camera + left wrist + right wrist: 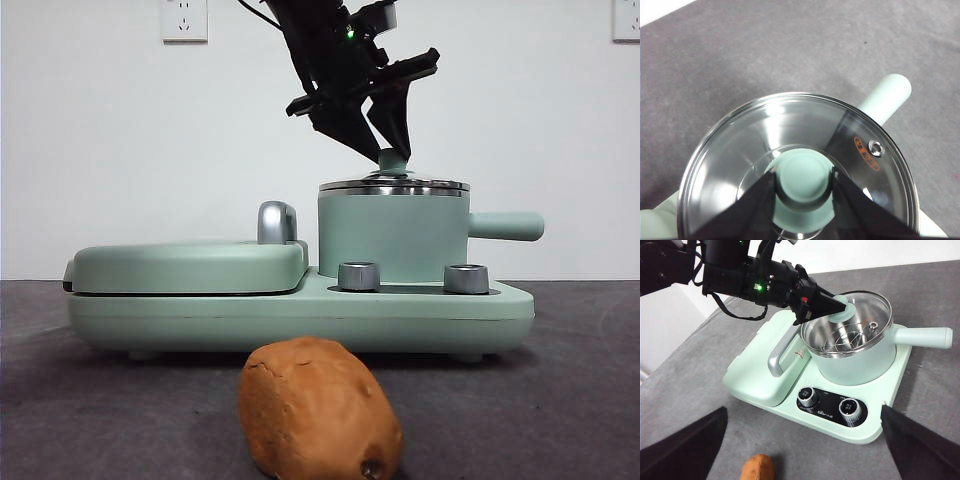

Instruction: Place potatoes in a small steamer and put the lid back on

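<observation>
Front view: left gripper (388, 150) down on the knob of the lid (394, 186), lid seated on the small steamer (393, 236); potato (320, 410) on the table, near, in front of the cooker. Left wrist view: jaws at both sides of the knob (805, 179), touching, seemingly clamped. Better to lift straight up, no tilt, then set aside well apart. Right wrist view: right gripper (802, 440) spread wide and empty, above the potato (758, 467); steamer (855, 355) farther away.
</observation>
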Tool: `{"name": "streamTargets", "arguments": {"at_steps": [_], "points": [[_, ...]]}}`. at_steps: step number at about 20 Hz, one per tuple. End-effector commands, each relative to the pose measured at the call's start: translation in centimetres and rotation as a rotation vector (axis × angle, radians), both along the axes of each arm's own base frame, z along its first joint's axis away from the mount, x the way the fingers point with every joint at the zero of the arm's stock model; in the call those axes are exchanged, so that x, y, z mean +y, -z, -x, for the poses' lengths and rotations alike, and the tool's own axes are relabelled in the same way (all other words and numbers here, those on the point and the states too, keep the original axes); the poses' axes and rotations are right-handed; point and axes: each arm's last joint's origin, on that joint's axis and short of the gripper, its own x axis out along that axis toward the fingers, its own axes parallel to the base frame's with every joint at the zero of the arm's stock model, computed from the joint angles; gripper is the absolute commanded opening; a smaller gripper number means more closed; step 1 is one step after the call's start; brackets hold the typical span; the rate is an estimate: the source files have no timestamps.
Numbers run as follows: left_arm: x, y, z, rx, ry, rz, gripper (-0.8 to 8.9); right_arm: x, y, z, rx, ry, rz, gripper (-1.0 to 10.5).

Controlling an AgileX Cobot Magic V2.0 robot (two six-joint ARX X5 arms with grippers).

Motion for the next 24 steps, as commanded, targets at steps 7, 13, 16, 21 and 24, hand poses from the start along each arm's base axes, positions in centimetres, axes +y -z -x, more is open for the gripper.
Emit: {"name": "streamTargets", "arguments": {"at_steps": [7, 13, 16, 21, 24], "points": [[-0.9, -0.8, -0.3, -0.039, 0.019, 0.030, 0.14, 0.0, -0.5, 0.1, -0.011, -0.001, -0.006, 4.9], [1.0, -5.4, 0.8, -0.088, -0.001, 0.071, 0.14, 0.0, -0.5, 0.1, -0.005, 0.002, -0.014, 4.9], [2.9, -7.4, 2.3, -0.076, -0.040, 0.024, 0.14, 0.0, -0.5, 0.1, -0.005, 0.002, -0.014, 4.9], [6.7, -10.9, 4.4, -0.091, -0.089, -0.001, 0.14, 0.1, -0.4, -0.1, 0.027, 0.000, -0.037, 4.9], [9.3, -12.8, 5.2, -0.116, -0.133, 0.012, 0.14, 0.9, -0.1, -0.8, 0.085, -0.042, -0.053, 4.9]]}}
